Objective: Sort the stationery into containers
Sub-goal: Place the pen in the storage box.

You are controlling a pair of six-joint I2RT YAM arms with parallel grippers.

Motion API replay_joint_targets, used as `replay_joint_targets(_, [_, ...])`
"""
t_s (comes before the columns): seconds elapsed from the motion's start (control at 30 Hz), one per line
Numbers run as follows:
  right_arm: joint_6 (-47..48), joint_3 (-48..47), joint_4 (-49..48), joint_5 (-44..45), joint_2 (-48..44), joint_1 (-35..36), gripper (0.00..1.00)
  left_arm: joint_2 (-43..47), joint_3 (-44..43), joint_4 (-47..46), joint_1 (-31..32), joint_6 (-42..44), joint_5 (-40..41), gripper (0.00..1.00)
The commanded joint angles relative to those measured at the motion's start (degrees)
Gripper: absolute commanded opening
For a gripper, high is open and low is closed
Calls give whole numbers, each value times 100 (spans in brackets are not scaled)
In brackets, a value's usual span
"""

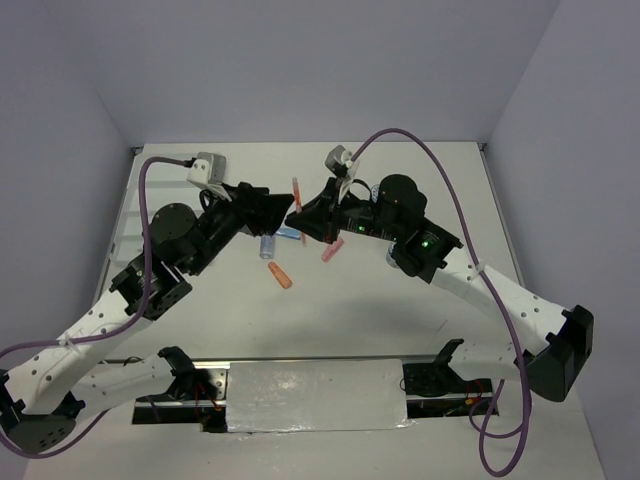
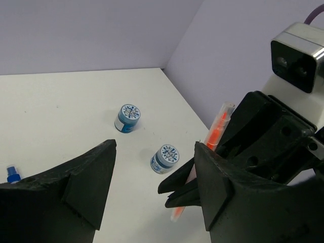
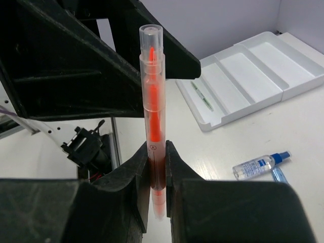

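Looking down from the top camera, the two arms meet above the middle of the surface (image 1: 360, 320), with an orange marker (image 1: 296, 190) standing up between their tips. Beneath them lie a small bottle (image 1: 268, 246), an orange piece (image 1: 281, 276) and a pink piece (image 1: 332, 250), all loose on the surface and not in any compartment.

From the left wrist, the left jaws stand wide with nothing between them. The marker (image 2: 217, 129) rises just behind one side of them, pinched by the other arm. One small jar (image 2: 127, 117) and a second small jar (image 2: 165, 158) sit on the surface beyond.

From the right wrist, the right jaws are clamped on the marker (image 3: 152, 126) near its lower end, so most of its length sticks up unsupported. The tray (image 3: 253, 105) lies further off, with a green pen (image 3: 202, 94) in the compartment nearest this camera.

Held so low, the marker could swivel or slip when the arm swings toward the tray. The left jaws are so near that a move by either arm may knock it loose, and a dropped marker could roll away or strike the jars.
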State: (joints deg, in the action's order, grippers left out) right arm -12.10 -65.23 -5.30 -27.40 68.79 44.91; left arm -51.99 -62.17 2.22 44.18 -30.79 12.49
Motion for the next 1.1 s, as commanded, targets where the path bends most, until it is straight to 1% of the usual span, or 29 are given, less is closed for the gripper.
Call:
replay_joint_targets(0.0, [32, 19, -402, 24, -51, 88, 0, 4, -103, -352, 11, 222, -413, 74])
replay_joint_targets(0.17, [-82, 11, -305, 191, 64, 124, 0, 224, 258, -942, 11, 362, -1142, 70])
replay_joint_targets(0.23, [-170, 28, -287, 339, 64, 133, 0, 224, 258, -952, 11, 424, -1205, 67])
replay_joint_targets(0.3, [-407, 98, -278, 997, -15, 132, 0, 206, 206, -846, 11, 477, -1056, 66])
replay_joint_targets(0.33, [-564, 133, -279, 1495, -59, 115, 0, 215, 197, -776, 11, 494, -1021, 66])
replay_joint_targets(0.4, [-653, 169, -322, 1615, -94, 71, 0, 241, 214, -758, 11, 521, -959, 67])
replay_joint_targets(0.47, [-627, 125, -349, 1379, -51, 62, 0, 259, 240, -776, 11, 565, -1020, 70])
replay_joint_targets(0.53, [-610, 63, -410, 1089, 64, 80, 0, 268, 258, -845, 11, 582, -1082, 70])
replay_joint_targets(0.57, [-583, 46, -489, 809, 99, 106, 0, 242, 250, -855, 11, 574, -1082, 70])
replay_joint_targets(0.67, [-417, 159, -700, 430, 91, 211, 0, 172, 206, -828, 3, 609, -1003, 69])
replay_joint_targets(0.73, [-303, 134, -666, 402, 99, 290, 0, 75, 144, -785, 11, 644, -951, 69])
replay_joint_targets(0.77, [-258, 29, -500, 358, 160, 308, 0, 57, 127, -758, 11, 644, -933, 68])
replay_joint_targets(0.9, [-100, -113, -314, 261, 275, 422, 0, -74, 118, -863, 3, 626, -1046, 65])
replay_joint_targets(1.0, [-47, -139, -287, 226, 301, 493, 0, -162, 65, -881, -15, 609, -1064, 57])
replay_joint_targets(1.03, [-21, -139, -279, 235, 301, 502, 0, -206, 56, -872, -32, 609, -1073, 48])
replay_joint_targets(1.07, [-3, -139, -261, 226, 310, 502, 0, -224, 47, -872, -33, 600, -1091, 42])
